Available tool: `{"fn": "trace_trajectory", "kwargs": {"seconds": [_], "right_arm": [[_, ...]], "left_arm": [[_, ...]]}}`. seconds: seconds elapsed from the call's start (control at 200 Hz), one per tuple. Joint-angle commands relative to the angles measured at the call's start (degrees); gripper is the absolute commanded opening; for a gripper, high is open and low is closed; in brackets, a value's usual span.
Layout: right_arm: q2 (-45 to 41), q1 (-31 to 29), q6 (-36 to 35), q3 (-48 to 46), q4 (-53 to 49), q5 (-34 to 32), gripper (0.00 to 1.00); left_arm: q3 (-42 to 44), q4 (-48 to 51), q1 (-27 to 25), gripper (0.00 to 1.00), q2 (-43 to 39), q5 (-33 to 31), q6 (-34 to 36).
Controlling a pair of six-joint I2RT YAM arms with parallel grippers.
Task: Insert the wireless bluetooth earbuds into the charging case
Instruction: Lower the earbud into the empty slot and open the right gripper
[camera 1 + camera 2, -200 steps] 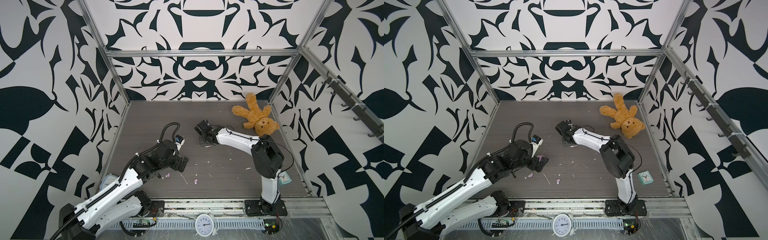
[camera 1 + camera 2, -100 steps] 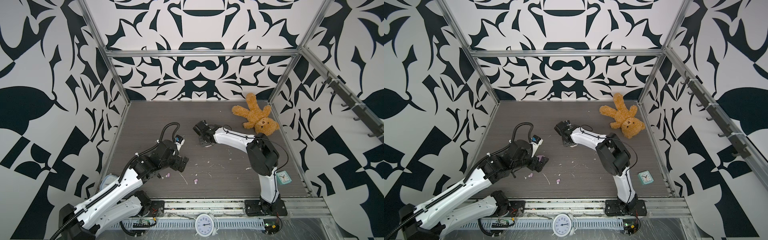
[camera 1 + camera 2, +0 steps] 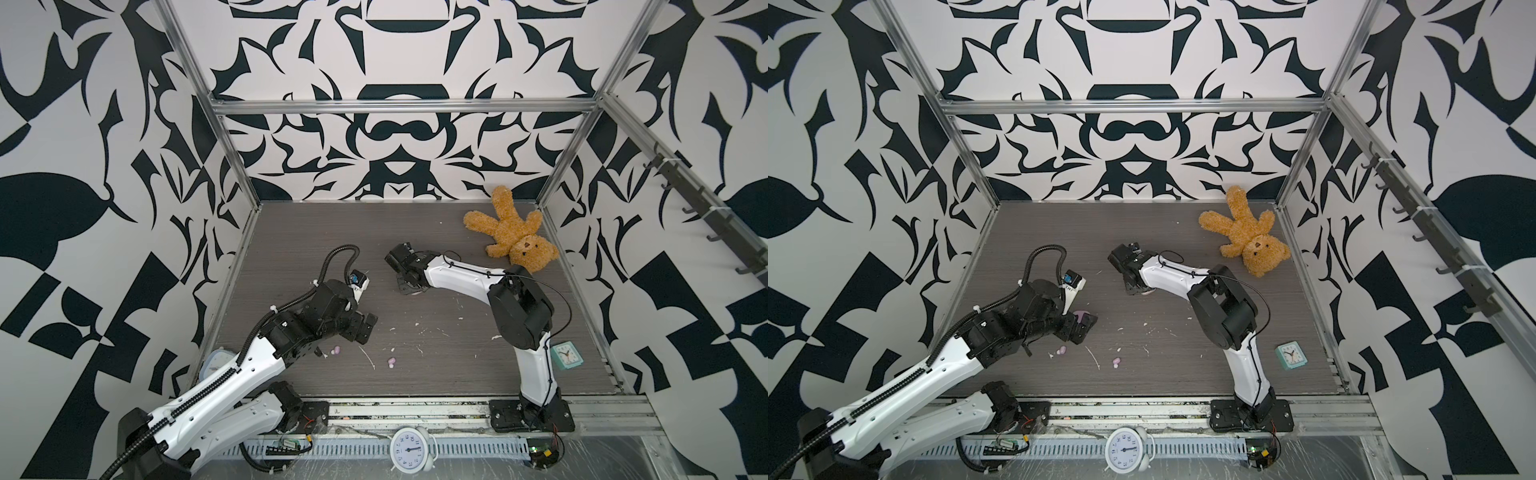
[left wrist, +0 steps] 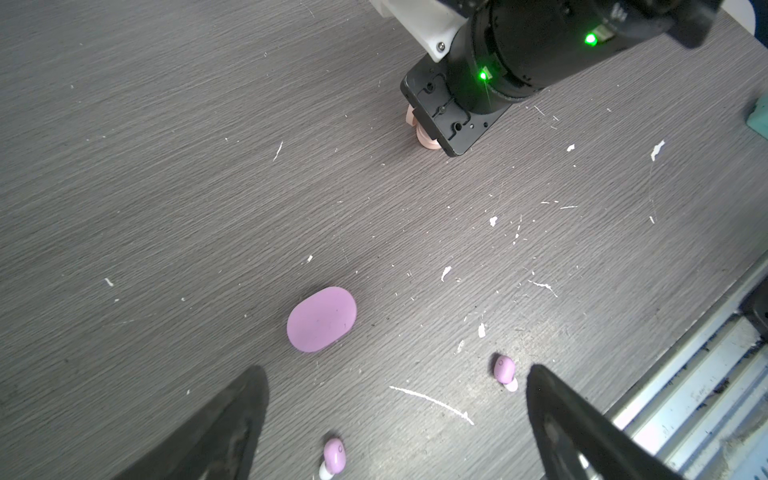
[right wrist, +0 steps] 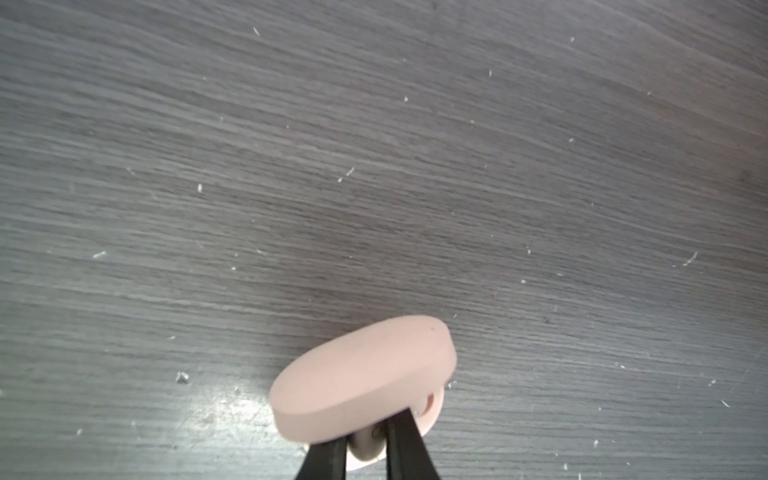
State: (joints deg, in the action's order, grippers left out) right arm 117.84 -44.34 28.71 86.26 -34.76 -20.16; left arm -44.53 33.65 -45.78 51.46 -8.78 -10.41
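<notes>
In both top views the right arm has brought its elbow a little toward the middle compared with one second ago. The right tool [image 3: 409, 288] stays low over the same spot of the desk [image 3: 457, 370]. The left tool [image 3: 365, 328] has not moved, and the lilac earbuds [image 3: 336, 351] lie loose on the desk as before, near it.

In the left wrist view the left tool's fingers [image 4: 232, 428] stand wide apart and hold nothing. The lilac case [image 4: 322, 319] lies shut on the desk. Both lilac earbuds are outside it, close to the fingertips.

In the right wrist view the right tool is pressed nearly together, pinching what seems to be a small pale earbud [image 5: 365, 449]. It is held at the peach-pink case [image 5: 361, 374], whose lid is lifted. I cannot tell if the bud already sits in its socket.

I judge that the elbow shift only adjusts the arm for this insertion. The lilac pair is not yet started, and its case must be opened first.
</notes>
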Motion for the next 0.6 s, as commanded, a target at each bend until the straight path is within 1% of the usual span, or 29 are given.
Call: {"fn": "trace_trajectory", "kwargs": {"seconds": [0.0,0.235,0.595], "right_arm": [[-0.4,-0.2,0.4,1.1,-0.5,0.0,0.10],[-0.2,-0.6,0.7,0.7,-0.5,0.0,0.14],[-0.9,-0.9,1.2,0.1,-0.5,-0.1,0.22]], "left_arm": [[0.8,0.1,-0.1,0.99,-0.7,-0.1,0.3],[0.8,0.1,-0.1,0.99,-0.7,-0.1,0.3],[0.7,0.1,-0.1,0.99,-0.6,0.0,0.4]]}}
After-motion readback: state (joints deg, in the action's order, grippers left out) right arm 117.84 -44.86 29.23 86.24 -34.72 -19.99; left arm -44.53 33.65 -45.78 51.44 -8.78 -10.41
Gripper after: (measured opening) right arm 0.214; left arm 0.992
